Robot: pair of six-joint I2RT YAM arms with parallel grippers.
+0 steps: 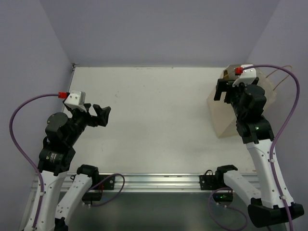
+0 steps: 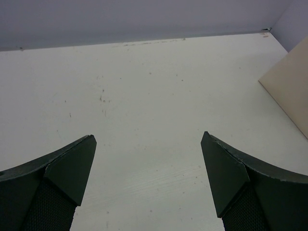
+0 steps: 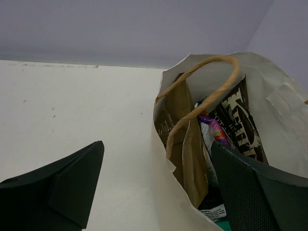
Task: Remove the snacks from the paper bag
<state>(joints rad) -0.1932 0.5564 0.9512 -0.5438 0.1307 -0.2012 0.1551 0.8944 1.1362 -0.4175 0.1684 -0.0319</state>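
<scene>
The beige paper bag [image 1: 222, 113] stands at the back right of the table, mouth open, its cord handle [image 3: 207, 82] looped over the opening. Inside I see a dark brown packet with white lettering [image 3: 240, 122], a magenta-purple packet [image 3: 215, 130], a tan-brown packet [image 3: 179, 118] and a bit of teal-green [image 3: 222, 225]; the other snacks are hidden. My right gripper [image 1: 222, 92] is open at the bag's mouth [image 3: 156, 173], straddling the near wall: one finger outside, the other inside. My left gripper [image 1: 100, 115] is open and empty over the bare table [image 2: 148, 159].
The white table [image 1: 154, 120] is bounded by lavender walls at the back and both sides. A corner of the bag [image 2: 291, 91] shows at the right of the left wrist view. A purple cable [image 1: 288, 96] arcs beside the right arm.
</scene>
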